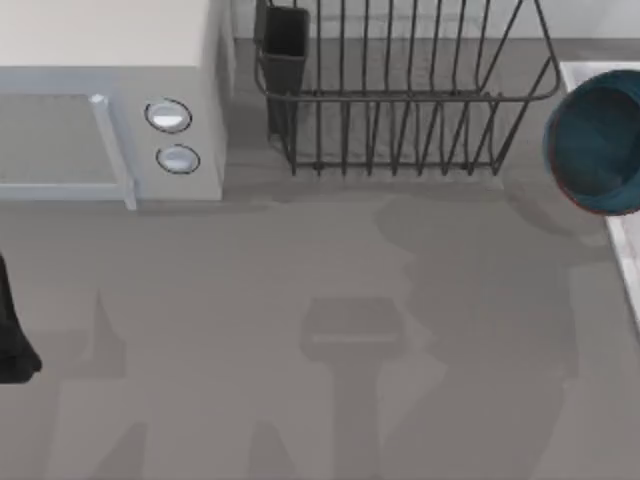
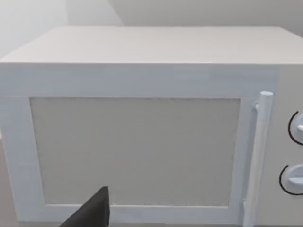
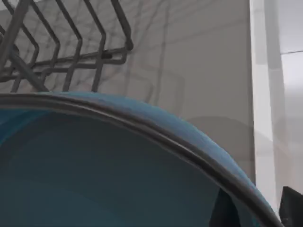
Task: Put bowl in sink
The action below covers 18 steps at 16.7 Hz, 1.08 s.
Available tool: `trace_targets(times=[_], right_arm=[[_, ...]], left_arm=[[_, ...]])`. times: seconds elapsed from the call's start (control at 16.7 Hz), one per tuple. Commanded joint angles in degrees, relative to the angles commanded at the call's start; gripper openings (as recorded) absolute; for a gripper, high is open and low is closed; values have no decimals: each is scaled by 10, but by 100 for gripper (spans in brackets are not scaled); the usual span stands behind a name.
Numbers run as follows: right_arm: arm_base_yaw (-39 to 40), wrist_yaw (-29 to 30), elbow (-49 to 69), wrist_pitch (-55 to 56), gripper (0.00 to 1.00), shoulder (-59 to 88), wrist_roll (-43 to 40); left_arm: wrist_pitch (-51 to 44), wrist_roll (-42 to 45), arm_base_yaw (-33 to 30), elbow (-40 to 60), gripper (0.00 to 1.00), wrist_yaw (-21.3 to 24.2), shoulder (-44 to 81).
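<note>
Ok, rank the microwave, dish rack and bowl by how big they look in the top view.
1. Dish rack, widest as shown.
2. Microwave, close behind; cut off by the frame, so the order is unsure.
3. Bowl, plainly smallest, also cropped at the right edge, over the sink rim.

The round blue bowl (image 1: 598,140) with its darker teal inside looks smooth and faintly glossy, like glazed ceramic, with a thin dark rim line. The black wire dish rack (image 1: 400,90) looks like thin coated metal rods with a dull sheen, and the pale white rectangular sink (image 1: 628,240) has a smooth, flat finish. The white box-shaped microwave (image 1: 110,100) looks like matt plastic with a smooth round-bar handle, and the grey desk (image 1: 300,350) is plain and matt.
</note>
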Motion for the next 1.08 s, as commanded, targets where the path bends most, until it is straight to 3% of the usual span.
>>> trace_targets(times=[0.24, 0.54, 1.08], right_arm=[[-95, -32, -97, 207, 0, -44, -40], [-187, -51, -162, 364, 0, -94, -73], [-215, -53, -176, 419, 0, -114, -82]], left_arm=[[0, 0, 0, 0, 100, 0, 0], [0, 0, 0, 0, 100, 0, 0], [0, 0, 0, 0, 100, 0, 0]])
